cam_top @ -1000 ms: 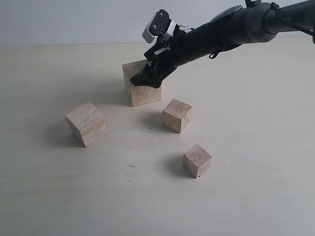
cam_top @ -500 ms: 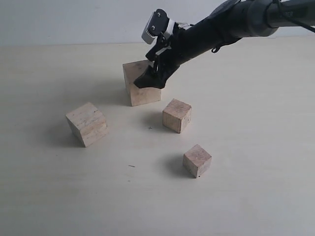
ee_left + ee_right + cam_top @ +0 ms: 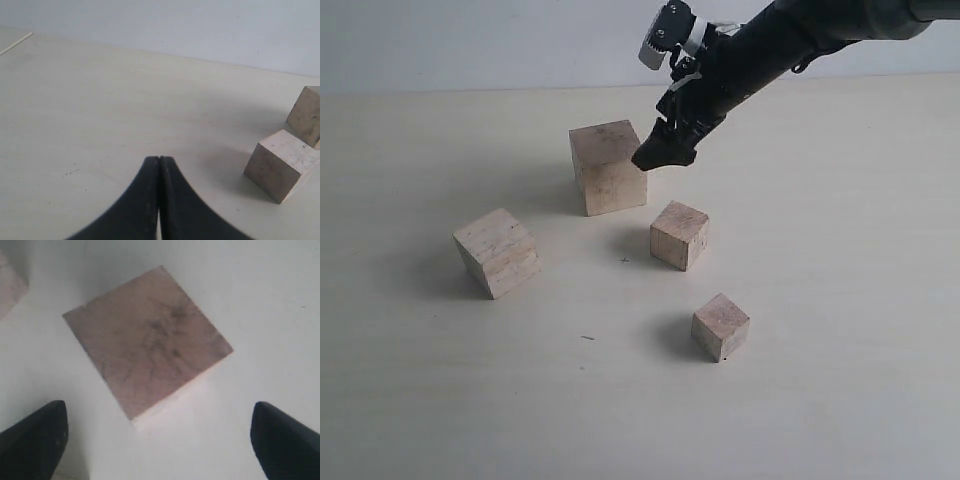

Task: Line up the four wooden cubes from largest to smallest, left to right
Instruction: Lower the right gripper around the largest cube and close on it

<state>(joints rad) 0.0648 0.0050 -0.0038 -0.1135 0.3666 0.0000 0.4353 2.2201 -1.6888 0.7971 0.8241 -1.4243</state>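
The four wooden cubes stand apart on the pale table. The largest cube [image 3: 608,166] is at the back, the second largest [image 3: 498,252] at the left, the third [image 3: 680,234] in the middle and the smallest [image 3: 721,326] nearest the front. My right gripper [image 3: 665,152] hangs open just above and to the right of the largest cube, holding nothing. In the right wrist view its spread fingers [image 3: 35,440] flank the largest cube's top [image 3: 147,340] from above. My left gripper [image 3: 159,160] is shut and empty, well above the table, with two cubes [image 3: 282,165] off to its side.
The pale table [image 3: 840,300] stretches wide on every side of the cubes. The right arm [image 3: 790,40] reaches in from the back right. A thin pale stick [image 3: 15,43] lies far off in the left wrist view.
My right gripper has lifted off the largest cube and drawn back to the right, still open. The cube stays where it stood. The other cubes have not moved.
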